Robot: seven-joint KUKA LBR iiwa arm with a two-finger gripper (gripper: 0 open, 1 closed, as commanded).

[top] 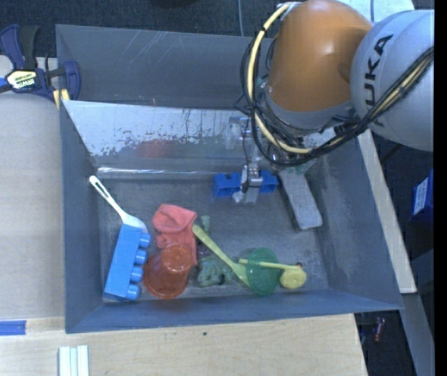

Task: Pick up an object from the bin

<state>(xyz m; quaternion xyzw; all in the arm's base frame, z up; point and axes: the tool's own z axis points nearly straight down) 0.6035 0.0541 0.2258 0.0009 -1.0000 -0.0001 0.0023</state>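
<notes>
My gripper (248,188) reaches down near the back of the bin, right over the middle of a small blue block (226,186). The block's two ends stick out to the left and right of the gripper, and it seems to rest on the bin floor. A grey wedge-shaped block (303,203) lies just to the right of the gripper, slanting toward the front.
A heap lies along the front wall: a blue studded brick (127,262) with a white-handled tool (107,197), a pink-red cloth (174,218), an orange cup (168,272), a yellow-green spoon (222,253), a green round thing (262,272) and a yellow ball (293,277). The arm's orange dome overhangs the back right.
</notes>
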